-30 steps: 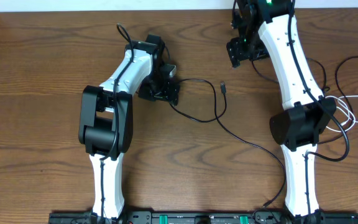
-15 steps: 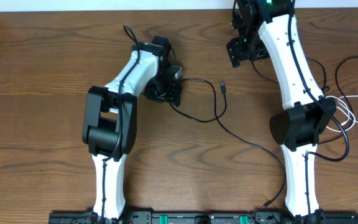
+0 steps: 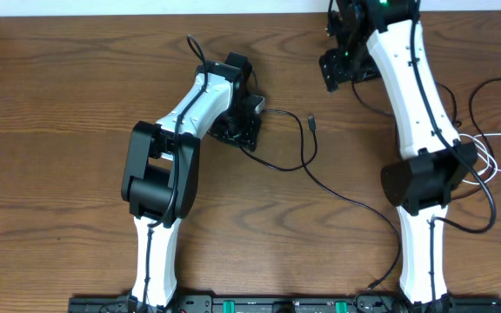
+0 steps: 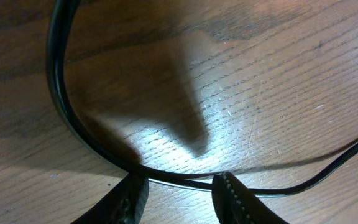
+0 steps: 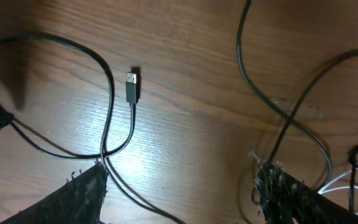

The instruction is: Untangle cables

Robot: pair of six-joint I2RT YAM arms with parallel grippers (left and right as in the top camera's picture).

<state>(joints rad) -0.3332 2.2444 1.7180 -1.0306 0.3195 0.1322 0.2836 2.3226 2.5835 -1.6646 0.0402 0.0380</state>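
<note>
A thin black cable runs from my left gripper (image 3: 249, 124) to the right, ends in a small plug (image 3: 313, 123), loops down and trails toward the lower right. In the left wrist view the cable (image 4: 56, 93) curves across the wood and passes just in front of the parted jaws (image 4: 182, 193), which are open. My right gripper (image 3: 342, 69) is open at the far edge, above the table. Its view shows the plug (image 5: 131, 84) and black cable loops between the wide fingers (image 5: 182, 186). A white cable (image 3: 491, 161) lies tangled with black ones at the far right.
The wooden table (image 3: 59, 130) carries both arms. More black cable loops (image 3: 485, 85) lie at the right edge, beside the right arm's elbow (image 3: 424, 178). The table's far edge meets a white wall.
My left arm has swung right and a little toward the front, carrying its gripper closer to the cable's plug end. The right arm has barely moved.
</note>
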